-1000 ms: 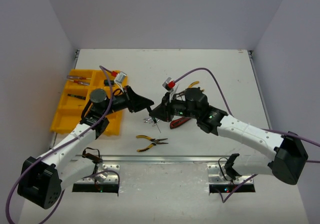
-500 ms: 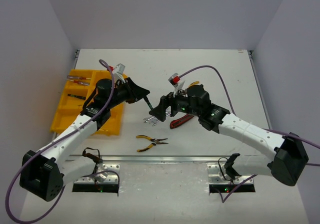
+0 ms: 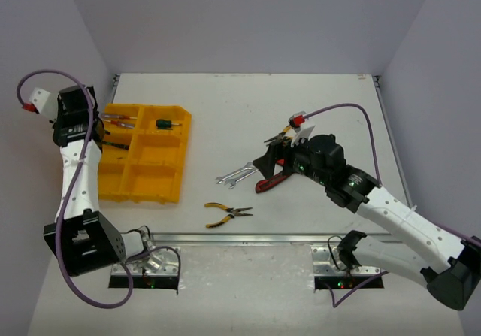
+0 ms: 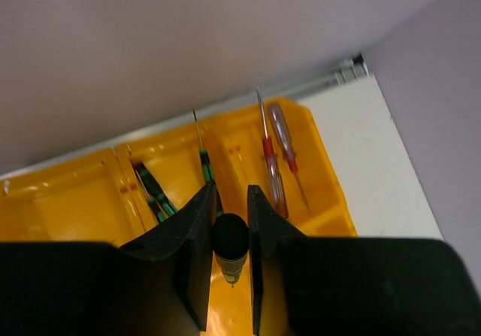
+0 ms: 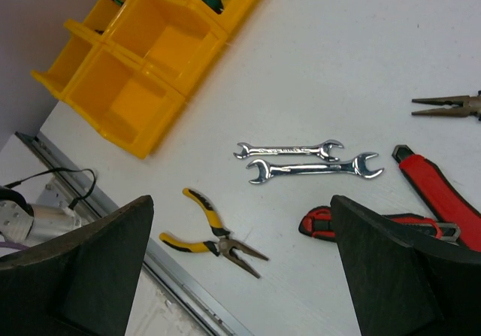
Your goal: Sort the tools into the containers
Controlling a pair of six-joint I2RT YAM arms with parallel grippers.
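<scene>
My left claw [image 4: 230, 201] is pinched on a black-handled screwdriver [image 4: 229, 240], hanging over the far compartments of the yellow tray [image 4: 331, 193] where other screwdrivers [image 4: 268, 163] lie, so I judge like joins like. My right claw [image 5: 240, 201] gapes wide above the wrenches [image 5: 314, 168] on the tabletop [image 5: 338, 65] right of the tray, readied for picking.

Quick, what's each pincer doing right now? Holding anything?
Left pincer: closed on a dark-handled screwdriver, above the yellow tray.
Right pincer: open, holding nothing.
</scene>
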